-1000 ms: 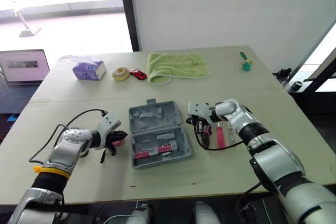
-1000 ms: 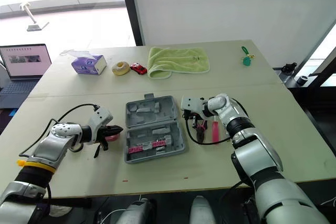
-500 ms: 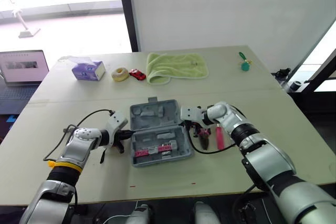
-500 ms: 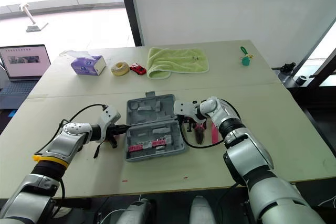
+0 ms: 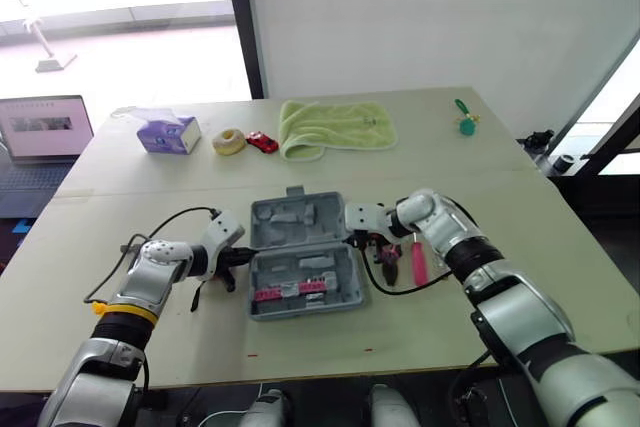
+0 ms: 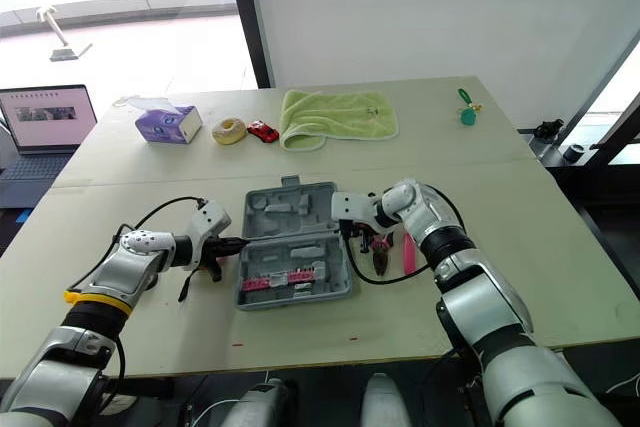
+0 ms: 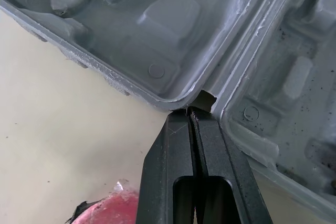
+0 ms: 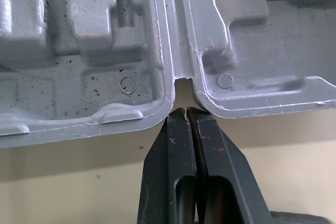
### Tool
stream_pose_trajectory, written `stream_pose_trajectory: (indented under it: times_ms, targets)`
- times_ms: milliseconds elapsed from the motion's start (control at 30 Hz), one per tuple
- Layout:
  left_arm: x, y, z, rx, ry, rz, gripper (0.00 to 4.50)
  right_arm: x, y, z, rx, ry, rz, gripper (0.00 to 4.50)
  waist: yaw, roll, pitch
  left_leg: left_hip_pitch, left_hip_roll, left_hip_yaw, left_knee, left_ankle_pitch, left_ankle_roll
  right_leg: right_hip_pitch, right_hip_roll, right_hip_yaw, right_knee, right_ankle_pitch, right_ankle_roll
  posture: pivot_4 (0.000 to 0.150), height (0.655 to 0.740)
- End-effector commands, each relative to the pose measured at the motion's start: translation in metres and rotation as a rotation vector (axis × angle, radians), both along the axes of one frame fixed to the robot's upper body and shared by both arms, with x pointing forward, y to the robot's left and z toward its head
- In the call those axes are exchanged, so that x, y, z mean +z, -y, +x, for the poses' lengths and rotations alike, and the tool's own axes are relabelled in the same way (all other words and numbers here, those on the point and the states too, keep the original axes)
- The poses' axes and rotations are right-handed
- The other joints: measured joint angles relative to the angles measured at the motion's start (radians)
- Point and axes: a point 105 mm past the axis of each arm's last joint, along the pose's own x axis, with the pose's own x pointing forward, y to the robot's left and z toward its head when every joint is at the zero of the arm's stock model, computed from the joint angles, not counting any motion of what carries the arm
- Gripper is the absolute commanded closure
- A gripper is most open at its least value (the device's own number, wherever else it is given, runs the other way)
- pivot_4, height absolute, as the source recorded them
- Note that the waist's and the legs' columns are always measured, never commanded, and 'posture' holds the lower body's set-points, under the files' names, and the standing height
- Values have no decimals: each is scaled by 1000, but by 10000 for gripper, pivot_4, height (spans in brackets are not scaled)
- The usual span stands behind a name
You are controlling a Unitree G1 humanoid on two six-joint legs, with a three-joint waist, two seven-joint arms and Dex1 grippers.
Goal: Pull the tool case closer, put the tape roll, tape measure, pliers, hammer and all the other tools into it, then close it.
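The grey tool case (image 5: 300, 255) lies open at mid-table, with pink-capped bits (image 5: 290, 291) in its near half. My left gripper (image 5: 243, 254) is shut, its tips touching the hinge notch on the case's left side (image 7: 202, 98). My right gripper (image 5: 352, 238) is also shut, its tips at the hinge notch on the right side (image 8: 181, 85). Pliers (image 5: 388, 265) and a red-handled screwdriver (image 5: 419, 259) lie just right of the case. A red round object (image 7: 107, 211) sits by the left gripper. A pale tape roll (image 5: 230, 140) rests far back left.
Along the far edge are a purple tissue box (image 5: 168, 133), a red toy car (image 5: 263, 141), a green towel (image 5: 336, 126) and a small green item (image 5: 466, 124). A laptop (image 5: 40, 132) stands off the table's left. Black cables trail from both wrists.
Both grippers have closed in on the case, the left moving right and the right moving left, until their tips meet the hinge ends. The case has barely shifted.
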Motion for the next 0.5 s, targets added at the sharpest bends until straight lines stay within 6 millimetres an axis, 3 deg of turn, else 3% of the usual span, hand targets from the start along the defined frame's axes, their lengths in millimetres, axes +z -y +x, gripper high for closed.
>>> stream_pose_trajectory:
  times_ms: [33,300,500]
  targets:
    - [-3,14,-9,-79,-6,-34,44407,-1,-14,-9,59,7,13,44210,-1,0,-1,0,0,0,0,0,0,0,0,0,0,0,0,1500,7400]
    - [-5,12,-33,-166,-51,-52,44407,-8,-8,-26,52,-19,18,44210,2,0,-1,0,0,0,0,0,0,1,0,0,0,0,0,1500,7400]
    - [-2,-3,-51,-192,-14,-46,44407,-14,-7,-54,23,-91,35,44210,2,-1,-1,1,1,0,0,0,1,1,0,0,-1,0,0,1500,7400]
